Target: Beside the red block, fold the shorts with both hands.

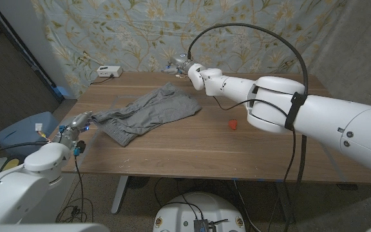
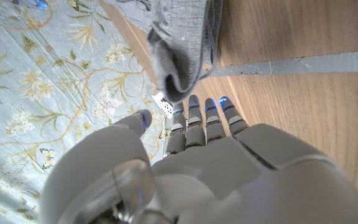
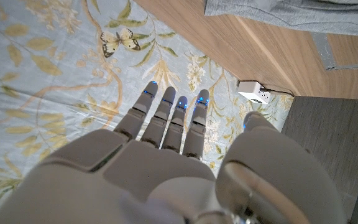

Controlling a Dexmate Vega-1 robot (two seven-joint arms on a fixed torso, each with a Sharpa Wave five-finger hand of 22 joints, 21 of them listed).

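Observation:
The grey shorts [image 1: 148,112] lie crumpled and spread out on the wooden table [image 1: 192,151], left of the middle. A small red block [image 1: 233,124] sits on the table to their right. My left hand [image 1: 78,122] is at the table's left edge, by the shorts' left corner. In the left wrist view, that hand [image 2: 210,155] has its fingers straight and apart, and a fold of the shorts [image 2: 185,43] lies just beyond the fingertips. My right hand [image 1: 180,64] hovers over the far table edge behind the shorts. Its fingers [image 3: 166,118] are stretched out and hold nothing; the shorts [image 3: 291,12] lie apart from them.
A white box [image 1: 109,71] with a cable stands at the table's far left corner, also seen as the white box [image 3: 253,93] in the right wrist view. A flowered cloth [image 1: 140,32] hangs behind the table. A blue bin [image 1: 28,132] stands on the floor to the left.

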